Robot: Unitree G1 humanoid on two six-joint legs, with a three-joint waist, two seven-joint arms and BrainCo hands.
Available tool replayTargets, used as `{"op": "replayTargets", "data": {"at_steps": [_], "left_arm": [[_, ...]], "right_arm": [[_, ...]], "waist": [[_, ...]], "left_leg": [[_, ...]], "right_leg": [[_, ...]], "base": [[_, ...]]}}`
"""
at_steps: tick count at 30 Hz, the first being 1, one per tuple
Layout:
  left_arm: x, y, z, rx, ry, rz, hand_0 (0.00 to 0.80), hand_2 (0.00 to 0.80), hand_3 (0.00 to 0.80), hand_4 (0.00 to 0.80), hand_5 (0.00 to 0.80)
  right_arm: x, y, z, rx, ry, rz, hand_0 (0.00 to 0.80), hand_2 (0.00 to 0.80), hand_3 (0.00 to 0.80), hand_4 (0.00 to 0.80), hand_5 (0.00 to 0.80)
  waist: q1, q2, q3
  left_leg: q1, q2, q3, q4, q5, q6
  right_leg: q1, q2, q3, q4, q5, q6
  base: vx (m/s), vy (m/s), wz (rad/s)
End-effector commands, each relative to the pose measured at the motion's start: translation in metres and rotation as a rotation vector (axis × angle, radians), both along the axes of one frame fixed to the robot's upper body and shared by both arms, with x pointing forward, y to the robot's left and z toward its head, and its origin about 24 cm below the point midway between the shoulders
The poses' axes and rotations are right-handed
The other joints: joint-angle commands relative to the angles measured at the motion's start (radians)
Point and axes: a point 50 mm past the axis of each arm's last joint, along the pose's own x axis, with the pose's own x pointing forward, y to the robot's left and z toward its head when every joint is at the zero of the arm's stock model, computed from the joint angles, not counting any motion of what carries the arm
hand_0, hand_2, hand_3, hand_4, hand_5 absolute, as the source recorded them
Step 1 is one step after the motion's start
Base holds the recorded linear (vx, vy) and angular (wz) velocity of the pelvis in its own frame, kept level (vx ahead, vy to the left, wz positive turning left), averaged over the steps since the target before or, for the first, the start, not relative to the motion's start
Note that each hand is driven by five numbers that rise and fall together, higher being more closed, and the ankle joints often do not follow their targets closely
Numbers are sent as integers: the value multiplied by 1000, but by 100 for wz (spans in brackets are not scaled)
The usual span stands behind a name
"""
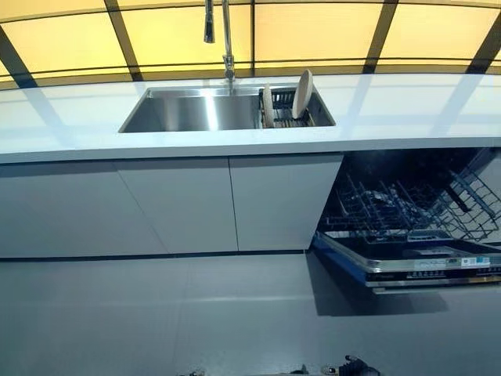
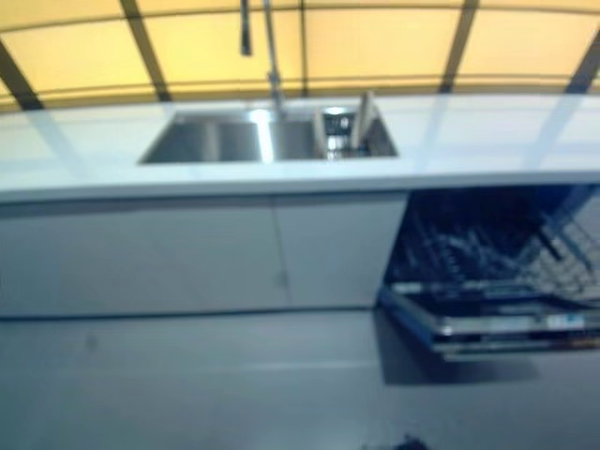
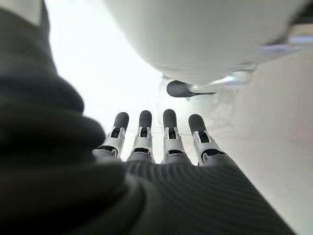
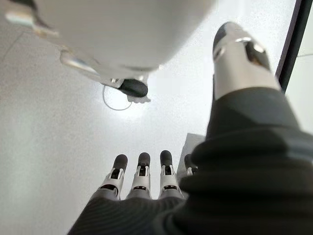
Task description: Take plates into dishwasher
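Observation:
Two pale plates [image 1: 302, 93] [image 1: 268, 106] stand on edge in a dark rack [image 1: 285, 110] at the right end of the steel sink [image 1: 188, 110]. The dishwasher [image 1: 415, 211] is open at the lower right, its wire rack [image 1: 407, 207] pulled out over the lowered door [image 1: 415, 262]. Both hands just show at the bottom edge of the left eye view. My left hand [image 3: 156, 147] shows in the left wrist view with straight fingers, holding nothing. My right hand [image 4: 142, 183] shows in the right wrist view with straight fingers and thumb, holding nothing.
A white counter [image 1: 78, 117] runs across the view, with a tall tap [image 1: 227, 39] behind the sink. Grey cabinet doors [image 1: 172, 204] stand below the counter. The lowered dishwasher door juts out over the grey floor [image 1: 156, 313].

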Motion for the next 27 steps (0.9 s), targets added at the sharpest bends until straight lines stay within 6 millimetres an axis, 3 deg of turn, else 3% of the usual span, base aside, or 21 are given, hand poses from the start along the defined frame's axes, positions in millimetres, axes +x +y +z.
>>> {"op": "replayTargets", "data": {"at_steps": [1, 2, 3, 4, 5, 6, 8, 12, 15, 16, 19, 20, 21, 23, 26, 27], "left_arm": [[2, -10, -2, -25, -19, 69, 0, 0, 0, 0, 0], [-3, -10, -2, -30, -7, 66, 0, 0, 0, 0, 0], [-7, -9, -3, -30, 7, 58, 0, 0, 0, 0, 0], [-14, -9, -4, -25, 30, 52, 0, 0, 0, 0, 0], [-19, -8, -4, -21, 52, 54, 0, 0, 0, 0, 0], [-23, -8, -4, -21, 71, 52, 0, 0, 0, 0, 0], [-29, -4, -4, -15, 104, 60, 0, 0, 0, 0, 0], [-25, 4, -2, -3, 80, 63, 0, 0, 0, 0, 0], [-15, 5, -1, -11, 62, 33, 0, 0, 0, 0, 0], [-12, 5, -1, -14, 59, 13, 0, 0, 0, 0, 0], [-8, 2, 0, -22, 78, -20, 0, 0, 0, 0, 0], [-8, 2, -1, -25, 82, -21, 0, 0, 0, 0, 0], [-10, 1, -1, -33, 97, -13, 0, 0, 0, 0, 0], [-10, 0, -1, -32, 99, -5, 0, 0, 0, 0, 0], [-2, 5, 1, -3, 79, -41, 0, 0, 0, 0, 0], [1, 9, 2, 11, 76, -58, 0, 0, 0, 0, 0]], "right_arm": [[9, -13, 5, -71, 23, 77, 0, 0, 0, 0, 0], [7, -17, 5, -77, 24, 65, 0, 0, 0, 0, 0], [6, -21, 5, -81, 25, 56, 0, 0, 0, 0, 0], [5, -23, 6, -86, 28, 50, 0, 0, 0, 0, 0], [4, -25, 6, -88, 31, 45, 0, 0, 0, 0, 0], [5, -26, 6, -90, 26, 26, 0, 0, 0, 0, 0], [4, -27, 6, -90, 29, -7, 0, 0, 0, 0, 0], [-11, -19, 0, -59, 97, 37, 0, 0, 0, 0, 0], [-18, -11, -3, -23, 119, 57, 0, 0, 0, 0, 0], [-18, -9, -4, -21, 122, 68, 0, 0, 0, 0, 0], [-16, -4, -4, -22, 118, 82, 0, 0, 0, 0, 0], [-15, -4, -4, -22, 116, 79, 0, 0, 0, 0, 0], [-12, -4, -3, -27, 103, 64, 0, 0, 0, 0, 0], [-8, -7, -2, -39, 86, 45, 0, 0, 0, 0, 0], [-8, -11, -1, -70, 76, 3, 0, 0, 0, 0, 0], [-10, -13, -1, -81, 75, -19, 0, 0, 0, 0, 0]], "waist": [[52, 6, 71], [67, 36, 78], [84, 55, 80], [109, 58, 82], [126, 55, 80], [132, 49, 74], [129, 36, 45], [131, 23, 13], [132, 18, -15], [135, 25, -33], [134, 4, -66], [136, 10, -73], [131, -2, -82], [126, 0, -92], [110, 1, -106], [95, 8, -106]], "left_leg": [[-196, -78, 4, 33, 196, 2], [-200, -62, 31, -95, 254, -17], [-218, -57, 30, -190, 303, -33], [-235, -78, -2, -300, 346, -48], [-246, -87, -16, -347, 351, -49], [-243, -91, -13, -345, 325, -37], [-233, -81, 33, -316, 265, -9], [-218, -83, 8, -254, 207, 7], [-184, -103, -11, -291, 208, 22], [-178, -102, -20, -307, 212, 30], [-160, -145, -43, -322, 201, 49], [-164, -140, -43, -321, 201, 52], [-139, -166, -44, -338, 193, 65], [-125, -181, -45, -348, 185, 80], [-128, -214, -50, -327, 160, 109], [-116, -216, -58, -320, 148, 116]], "right_leg": [[103, 76, 70, 93, -91, -43], [141, 104, 85, 95, -118, -37], [180, 121, 102, 88, -136, -32], [237, 122, 137, 82, -154, -25], [276, 118, 173, 76, -171, -20], [290, 107, 188, 77, -181, -14], [310, 73, 181, 80, -201, 5], [303, 31, 123, 105, -214, 15], [306, 18, 102, 100, -190, 28], [301, 21, 106, 94, -166, 32], [296, -10, 93, 92, -125, 46], [285, -8, 94, 90, -103, 51], [272, -42, 77, 101, -66, 72], [249, -58, 76, 120, -34, 81], [205, -71, 103, 235, 50, 75], [162, -53, 113, 307, 66, 72]], "base": [[427, 139, -43], [530, 181, -45], [558, 144, -49], [530, 128, -51], [461, 133, -80], [326, 145, -104], [310, 156, -52], [328, 125, -11], [263, 114, -2], [317, 170, 3], [268, 151, 18], [222, 143, 7], [218, 182, -1], [226, 200, -3], [207, 177, 1], [216, 142, 8]]}}
